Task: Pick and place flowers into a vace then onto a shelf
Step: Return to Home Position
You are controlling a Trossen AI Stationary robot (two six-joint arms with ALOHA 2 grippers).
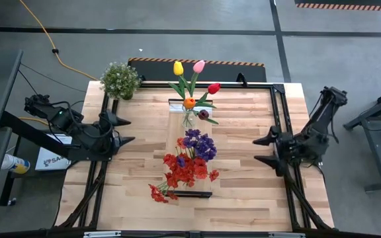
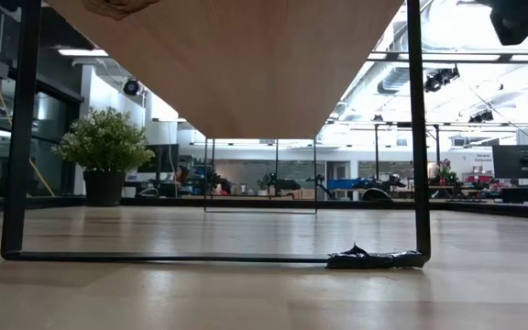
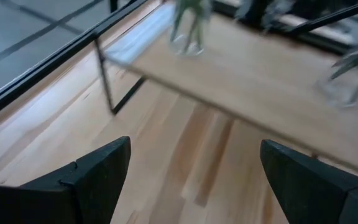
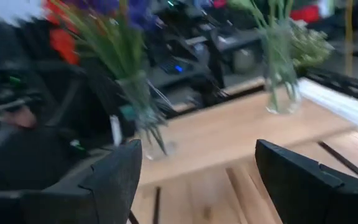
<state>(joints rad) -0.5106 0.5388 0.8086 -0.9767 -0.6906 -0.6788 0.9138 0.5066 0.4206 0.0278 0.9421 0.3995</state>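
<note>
Shelf [image 1: 175, 127] at the centre of the table [image 1: 243, 192], bearing tulips [image 1: 190, 82] in a clear vase [image 1: 188, 119] at its far end and red and purple flowers [image 1: 190, 162] at its near end. Left gripper [image 1: 132, 130] and right gripper [image 1: 255, 149] flank it, both clear of it, fingers spread.

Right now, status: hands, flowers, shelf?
Left hand open, empty, table's left. Right hand open, empty, right. Tulips and red-purple bunch standing on shelf. Potted plant clear, corner.

flowers [image 1: 192, 157] sat in vases [image 1: 188, 119] on shelf [image 1: 177, 129] | plant [image 1: 120, 79] stood behind, leftward | my left gripper [image 1: 132, 131] and right gripper [image 1: 254, 150] flanked shelf
</note>
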